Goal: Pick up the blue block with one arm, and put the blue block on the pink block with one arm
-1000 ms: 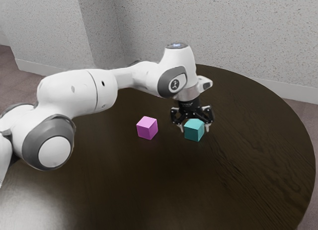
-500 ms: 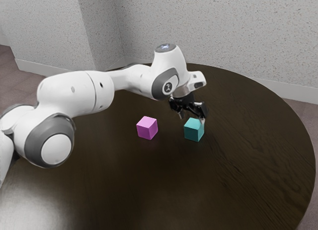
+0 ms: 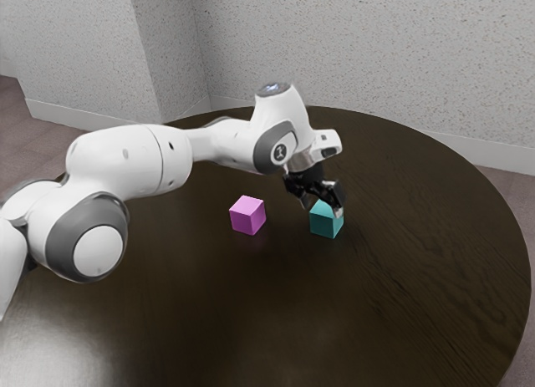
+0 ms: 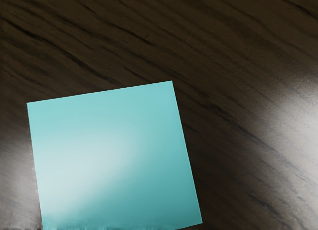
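One blue block (image 3: 326,221), teal in shade, sits flat on the table (image 3: 401,262) just under the pincer (image 3: 318,196) and a little toward the exterior view's right of it. The black fingers hide part of its rear top edge, so I cannot tell whether a tip touches it. In the wrist view the block (image 4: 114,155) shows its top face, a smooth, matte square with a pale sheen. One side of that face is blurred and cut off by the picture's edge. It is a cube with equal sides, so it has no long axis. In the exterior view one upright corner points toward the camera, and in the wrist view the square lies slightly askew to the wood grain (image 4: 238,51). The pincer hangs tilted with its fingers apart, clamped on nothing. The pink block (image 3: 247,215), a like-sized smooth cube, rests near the pincer on the exterior view's left, apart from the blue one. The table is round, dark and glossy with streaked grain, and its near edge is cut off. The glossy white and grey arm (image 3: 125,161) comes in from the exterior view's left, with its base out of frame. Behind it stands a speckled grey wall (image 3: 401,44).
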